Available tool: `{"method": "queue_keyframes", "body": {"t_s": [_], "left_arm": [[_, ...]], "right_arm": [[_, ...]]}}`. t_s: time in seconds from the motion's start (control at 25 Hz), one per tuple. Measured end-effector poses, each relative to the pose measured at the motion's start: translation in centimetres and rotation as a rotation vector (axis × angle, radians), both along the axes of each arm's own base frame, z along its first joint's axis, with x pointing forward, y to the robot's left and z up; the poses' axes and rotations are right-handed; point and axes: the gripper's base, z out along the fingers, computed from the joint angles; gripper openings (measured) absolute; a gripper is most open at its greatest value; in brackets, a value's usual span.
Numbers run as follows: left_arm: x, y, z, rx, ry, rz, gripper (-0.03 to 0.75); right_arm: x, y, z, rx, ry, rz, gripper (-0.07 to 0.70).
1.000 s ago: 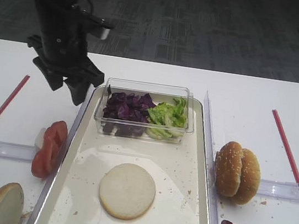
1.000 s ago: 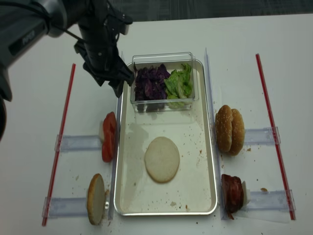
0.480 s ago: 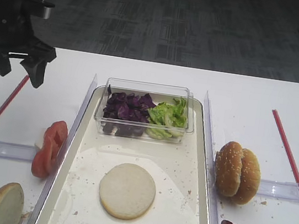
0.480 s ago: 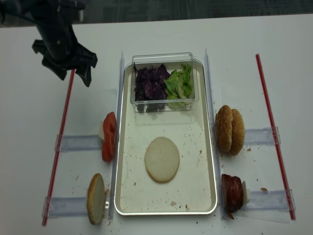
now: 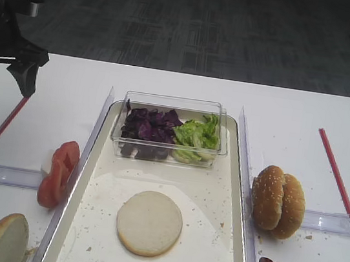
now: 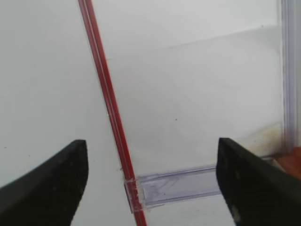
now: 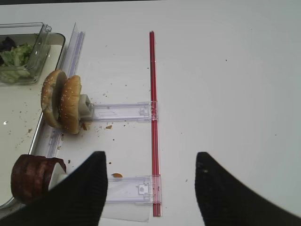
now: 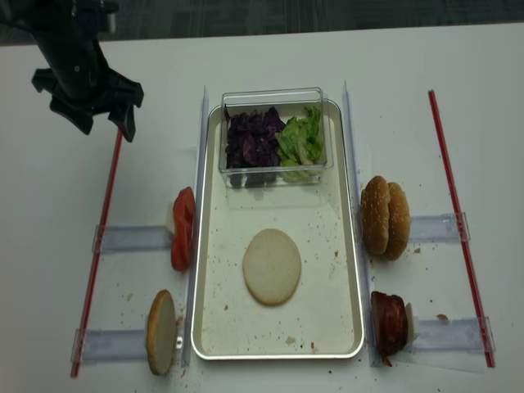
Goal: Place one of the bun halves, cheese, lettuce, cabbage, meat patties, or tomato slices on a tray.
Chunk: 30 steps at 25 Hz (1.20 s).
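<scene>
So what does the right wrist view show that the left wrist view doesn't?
Only the right wrist view shows the sesame-seeded buns, meat patties, lettuce in the clear box, and the open right gripper. Only the left wrist view shows the open left gripper. Both show white table and a red strip.

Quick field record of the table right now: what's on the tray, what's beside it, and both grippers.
tray: bun half flat in the middle; clear box at far end
box contents: cabbage, lettuce
left of tray: tomato slices, second bun half
right of tray: sesame buns, meat patties
left gripper: open, empty
right gripper: open, empty
</scene>
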Motion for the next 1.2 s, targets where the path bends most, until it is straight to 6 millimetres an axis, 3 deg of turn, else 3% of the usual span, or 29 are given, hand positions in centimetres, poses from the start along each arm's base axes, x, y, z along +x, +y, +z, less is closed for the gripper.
{"method": "queue_keyframes", "body": {"t_s": [0.2, 0.6, 0.88, 1.2], "left_arm": [[-0.8, 0.0, 1.7, -0.004, -0.036, 0.001, 0.519], [-5.5, 0.1, 5.3, -0.003, -0.086, 0.0, 0.519], [-10.7, 0.3, 6.8, -0.005, -0.106, 0.013, 0.519], [-18.6, 0.4, 9.0, -0.012, -0.203, 0.033, 0.519]], "right_arm": [[0.0, 0.0, 0.0, 0.0, 0.0, 0.0, 0.445], [0.0, 0.0, 0.0, 0.0, 0.0, 0.0, 0.445], [0.0, 0.0, 0.0, 0.0, 0.0, 0.0, 0.445], [0.0, 0.0, 0.0, 0.0, 0.0, 0.0, 0.445]]}}
